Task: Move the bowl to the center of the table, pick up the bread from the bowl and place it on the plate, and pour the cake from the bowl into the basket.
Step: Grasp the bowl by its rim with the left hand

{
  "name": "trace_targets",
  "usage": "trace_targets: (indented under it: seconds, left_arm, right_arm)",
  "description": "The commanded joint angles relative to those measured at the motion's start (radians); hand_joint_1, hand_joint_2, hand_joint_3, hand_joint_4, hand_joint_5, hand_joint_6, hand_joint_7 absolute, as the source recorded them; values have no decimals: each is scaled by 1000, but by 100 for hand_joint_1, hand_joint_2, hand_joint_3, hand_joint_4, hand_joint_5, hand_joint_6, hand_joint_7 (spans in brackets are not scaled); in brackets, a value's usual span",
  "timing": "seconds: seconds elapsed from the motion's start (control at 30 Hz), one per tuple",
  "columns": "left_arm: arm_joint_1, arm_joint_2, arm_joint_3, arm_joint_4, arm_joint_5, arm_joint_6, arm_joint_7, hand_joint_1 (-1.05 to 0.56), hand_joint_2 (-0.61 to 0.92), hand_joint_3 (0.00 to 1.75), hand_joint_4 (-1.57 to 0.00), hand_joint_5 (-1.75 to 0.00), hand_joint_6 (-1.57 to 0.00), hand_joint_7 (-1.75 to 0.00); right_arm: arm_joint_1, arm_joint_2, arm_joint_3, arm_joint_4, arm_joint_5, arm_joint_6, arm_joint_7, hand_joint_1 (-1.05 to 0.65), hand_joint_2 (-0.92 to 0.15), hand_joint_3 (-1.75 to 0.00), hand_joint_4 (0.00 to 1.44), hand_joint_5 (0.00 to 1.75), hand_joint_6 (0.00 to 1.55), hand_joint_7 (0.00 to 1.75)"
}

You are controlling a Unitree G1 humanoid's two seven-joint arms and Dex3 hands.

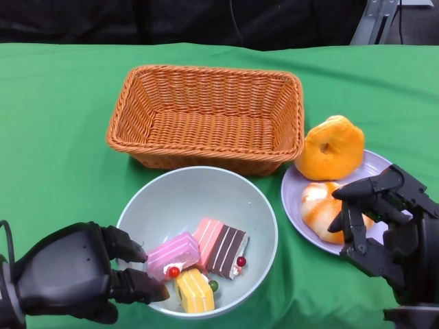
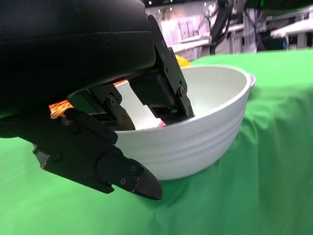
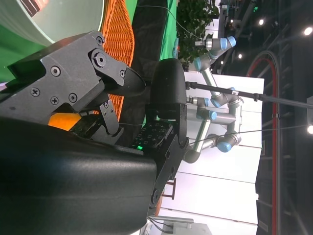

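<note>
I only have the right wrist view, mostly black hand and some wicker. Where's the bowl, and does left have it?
Observer: The bowl sits in front of the basket; the left hand is open around its left rim, fingers inside and outside the wall.
Operator: Bread moved yet?
Observer: Two bread pieces lie on the plate, right of the bowl.
Operator: Cake?
Observer: Cake pieces in the bowl; basket holds nothing.
Operator: Right hand?
Observer: Right hand over the plate, holding nothing.

Bright even overhead light, soft shadows, right wrist view's background fairly sharp
</note>
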Motion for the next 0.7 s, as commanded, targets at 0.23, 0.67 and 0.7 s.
trace_targets:
  seconds: [0.23, 0.67, 0.7]
  left_arm:
    - [82, 28, -23, -137, -24, 179, -147, -52, 80, 2, -84, 0, -85, 0]
    - [117, 10, -39, -228, -28, 314, -257, -54, 86, 1, -85, -1, -84, -1]
    - [114, 2, -43, -218, -27, 318, -241, -54, 86, 1, -86, -2, -84, -1]
  right_arm:
    - [12, 0, -2, -31, -10, -23, -8, -10, -58, -101, 88, 157, 83, 113]
    - [21, 8, 7, -40, -27, -21, -24, -10, -58, -100, 88, 157, 84, 114]
    - [20, 8, 7, -36, -30, -27, -26, -10, -57, -100, 88, 157, 83, 114]
